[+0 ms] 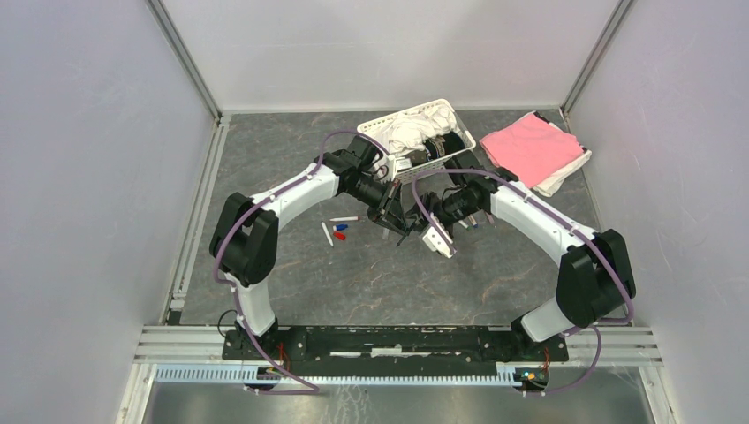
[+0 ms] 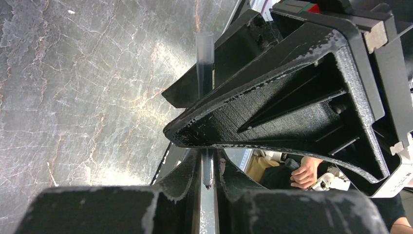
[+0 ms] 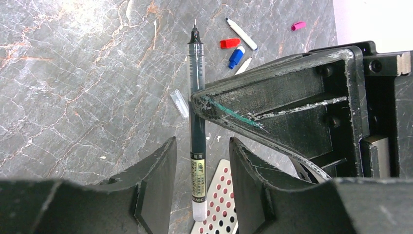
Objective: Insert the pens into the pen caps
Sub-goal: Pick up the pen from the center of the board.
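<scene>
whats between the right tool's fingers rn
The dark pen, running lengthwise through the gap of the right tool with space on both sides, seen in the right wrist view.

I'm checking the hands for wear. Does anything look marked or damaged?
Yes. A finger of the left hand, which grips the dark pen, bears a teal streak like ink, and its edges look scuffed white.

Two white arms, black joints
Left arm [image 1: 296, 196] and right arm [image 1: 533, 217] carry looping purple cables [image 1: 344, 133]; black base rail [image 1: 389, 343]; matte black jaws, edges scuffed pale.
</scene>
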Robot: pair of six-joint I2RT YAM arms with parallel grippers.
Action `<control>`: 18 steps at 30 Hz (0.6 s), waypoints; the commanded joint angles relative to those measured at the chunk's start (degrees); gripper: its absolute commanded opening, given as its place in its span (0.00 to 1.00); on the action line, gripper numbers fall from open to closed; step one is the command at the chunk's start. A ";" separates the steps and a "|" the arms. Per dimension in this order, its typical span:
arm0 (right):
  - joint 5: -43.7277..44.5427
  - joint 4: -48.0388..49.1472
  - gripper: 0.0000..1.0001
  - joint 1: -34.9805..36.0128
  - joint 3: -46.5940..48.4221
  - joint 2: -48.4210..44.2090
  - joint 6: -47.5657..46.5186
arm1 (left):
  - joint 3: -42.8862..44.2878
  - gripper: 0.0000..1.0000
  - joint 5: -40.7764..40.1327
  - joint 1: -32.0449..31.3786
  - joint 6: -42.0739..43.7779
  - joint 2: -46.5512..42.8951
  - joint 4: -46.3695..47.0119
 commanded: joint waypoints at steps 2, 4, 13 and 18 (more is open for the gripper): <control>0.08 0.05 0.46 0.81 -0.58 -0.76 0.19 | 1.41 0.02 2.71 -0.32 3.50 1.02 -0.26; 0.16 0.14 0.43 1.09 -0.65 -0.80 0.46 | 1.49 0.02 2.71 -0.34 3.52 1.02 -0.19; 0.17 0.22 0.32 1.80 -0.59 -0.85 1.08 | 1.64 0.02 2.71 -0.30 3.34 0.92 -0.20; -0.07 0.18 0.26 1.93 -0.51 -0.96 1.34 | 1.67 0.02 2.70 -0.35 3.31 1.07 -0.26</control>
